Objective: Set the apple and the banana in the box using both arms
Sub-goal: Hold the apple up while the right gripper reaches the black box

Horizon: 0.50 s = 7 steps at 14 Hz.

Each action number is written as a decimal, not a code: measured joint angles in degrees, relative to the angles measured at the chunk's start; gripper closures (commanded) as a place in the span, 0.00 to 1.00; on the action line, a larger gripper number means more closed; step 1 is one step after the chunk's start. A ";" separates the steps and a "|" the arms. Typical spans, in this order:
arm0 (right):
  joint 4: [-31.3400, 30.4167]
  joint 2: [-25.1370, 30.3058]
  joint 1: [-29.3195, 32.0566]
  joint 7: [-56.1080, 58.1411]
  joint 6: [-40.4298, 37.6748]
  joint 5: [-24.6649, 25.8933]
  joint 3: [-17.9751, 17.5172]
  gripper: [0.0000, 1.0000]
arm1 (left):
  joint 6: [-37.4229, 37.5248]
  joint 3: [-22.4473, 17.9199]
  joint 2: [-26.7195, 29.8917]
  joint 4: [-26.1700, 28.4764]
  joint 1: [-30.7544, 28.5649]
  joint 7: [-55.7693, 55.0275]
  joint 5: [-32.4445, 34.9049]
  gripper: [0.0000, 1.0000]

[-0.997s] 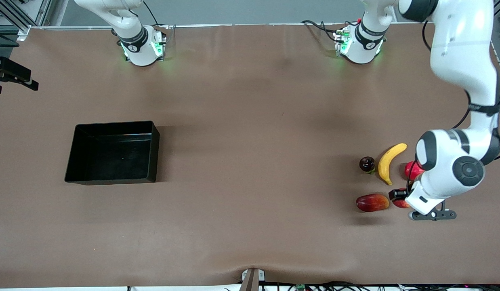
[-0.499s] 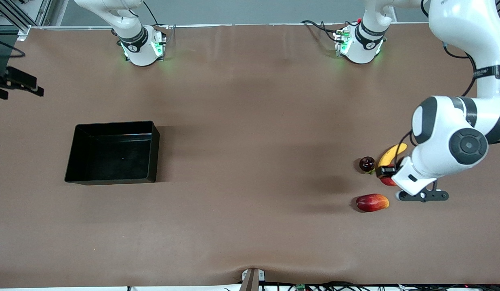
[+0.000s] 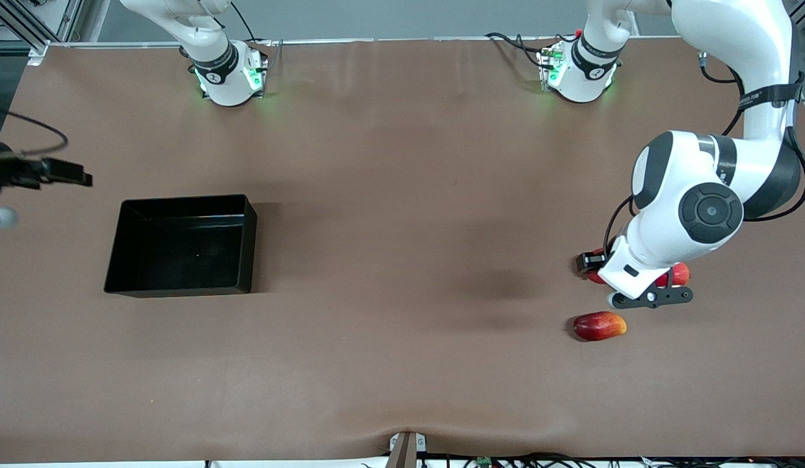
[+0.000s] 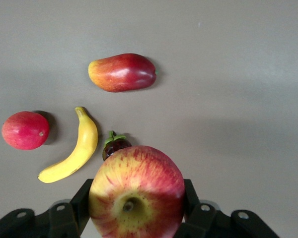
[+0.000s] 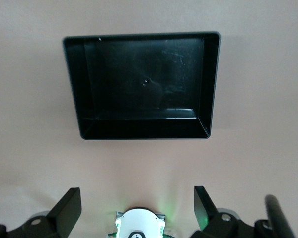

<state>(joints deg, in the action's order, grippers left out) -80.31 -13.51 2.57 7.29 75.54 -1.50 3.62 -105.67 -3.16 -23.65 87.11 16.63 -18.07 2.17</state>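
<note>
While our left pincer (image 4: 134, 218) pinches the apple (image 4: 136, 191) above the banana (image 4: 72, 153), a slip could scatter fruit; our right pincer (image 5: 134, 210) moves spread beside the box (image 5: 144, 131).

Apple (image 4: 136, 196) red-yellow, clamped aloft (stem dimple showing); banana (image 4: 72, 155) flat on table; box (image 3: 181, 246) black.

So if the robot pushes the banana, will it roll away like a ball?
Probably not. The banana is long and curved and lies flat on the table, so it would likely slide or spin rather than roll. Its smooth yellow skin might be a bit slippery between fingers. The round apple, held in the left gripper, looks likelier to roll.
</note>
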 measured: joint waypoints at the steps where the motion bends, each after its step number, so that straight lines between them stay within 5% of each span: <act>1: -0.10 -2.04 0.27 0.00 0.41 0.36 0.02 0.00 | 0.56 0.36 0.21 0.00 0.01 0.00 0.00 1.00; 7: -1.59 -11.11 4.24 0.02 7.56 0.44 0.10 0.00 | 4.89 0.62 2.03 -0.03 -0.46 0.10 0.00 1.00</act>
<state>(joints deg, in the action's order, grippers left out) -81.89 -24.62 6.81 7.31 83.10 -1.06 3.72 -100.78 -2.54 -21.61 87.08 16.17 -17.97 2.17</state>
